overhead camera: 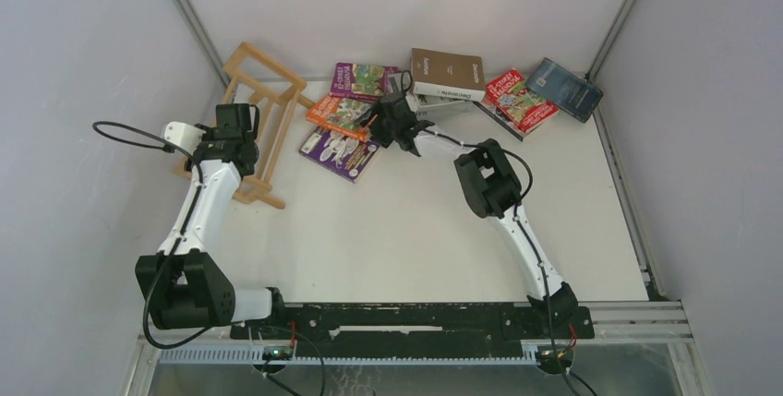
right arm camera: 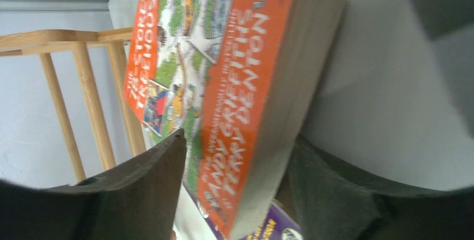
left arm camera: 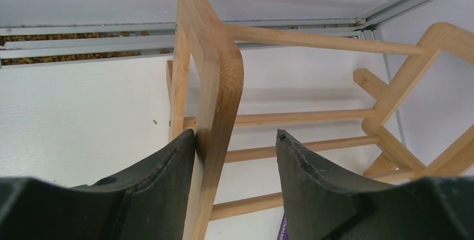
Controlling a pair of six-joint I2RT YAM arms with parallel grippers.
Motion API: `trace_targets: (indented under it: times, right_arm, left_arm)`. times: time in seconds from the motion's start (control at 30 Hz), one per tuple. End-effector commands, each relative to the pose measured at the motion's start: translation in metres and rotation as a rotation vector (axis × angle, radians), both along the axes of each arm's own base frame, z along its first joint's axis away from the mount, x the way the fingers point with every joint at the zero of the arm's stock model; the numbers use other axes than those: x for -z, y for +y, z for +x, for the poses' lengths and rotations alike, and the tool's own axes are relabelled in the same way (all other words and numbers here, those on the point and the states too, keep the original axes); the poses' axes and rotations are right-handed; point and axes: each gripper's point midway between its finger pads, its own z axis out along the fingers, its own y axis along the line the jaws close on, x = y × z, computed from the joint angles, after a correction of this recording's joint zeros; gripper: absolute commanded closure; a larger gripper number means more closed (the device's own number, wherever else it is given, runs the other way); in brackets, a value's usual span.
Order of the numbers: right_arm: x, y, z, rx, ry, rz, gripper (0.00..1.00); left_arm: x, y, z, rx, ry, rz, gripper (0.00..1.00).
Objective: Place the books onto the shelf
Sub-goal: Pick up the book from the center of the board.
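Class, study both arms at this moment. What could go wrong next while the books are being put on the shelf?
1. The left hand has its fingers apart around the shelf side post, with only one touching, so the shelf could tip or slide.
2. The right hand straddles the orange book, which lies on a purple book. A poor grip may drop it or drag the purple one.
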Motion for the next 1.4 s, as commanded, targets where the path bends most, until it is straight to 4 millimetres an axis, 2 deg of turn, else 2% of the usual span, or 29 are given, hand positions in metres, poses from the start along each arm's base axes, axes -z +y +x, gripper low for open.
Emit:
trace_targets:
  times: [0.0, 0.1, 0.33, 0.37, 0.7, 1.03, 1.37]
  right_arm:
    - [0.006, 0.003, -0.014, 0.013, 0.034, 0.029, 0.37]
    - [0.004, 0.001, -0.016, 0.024, 0.025, 0.059, 0.59]
    - [-0.005, -0.017, -0.027, 0.051, 0.009, 0.057, 0.97]
    - [-0.008, -0.02, -0.029, 0.054, 0.005, 0.058, 1.0]
    - [-0.027, -0.037, -0.065, 0.043, -0.043, 0.046, 1.0]
    - [-0.052, -0.061, -0.102, 0.016, -0.09, 0.052, 1.0]
    - [-0.091, -0.067, -0.123, -0.007, -0.146, 0.151, 1.0]
  left_arm:
    - [-0.017, -0.002, 0.005, 0.024, -0.064, -0.006, 0.41]
    - [-0.018, -0.003, 0.004, 0.032, -0.063, -0.008, 0.4]
    - [-0.017, -0.007, -0.002, 0.055, -0.067, -0.021, 0.39]
    - [-0.017, -0.008, -0.003, 0.057, -0.069, -0.021, 0.39]
    - [-0.031, -0.015, -0.013, 0.101, -0.072, 0.014, 0.32]
    - [-0.033, -0.019, -0.025, 0.134, -0.071, 0.021, 0.3]
    - [-0.043, -0.067, -0.007, 0.401, -0.079, -0.062, 0.25]
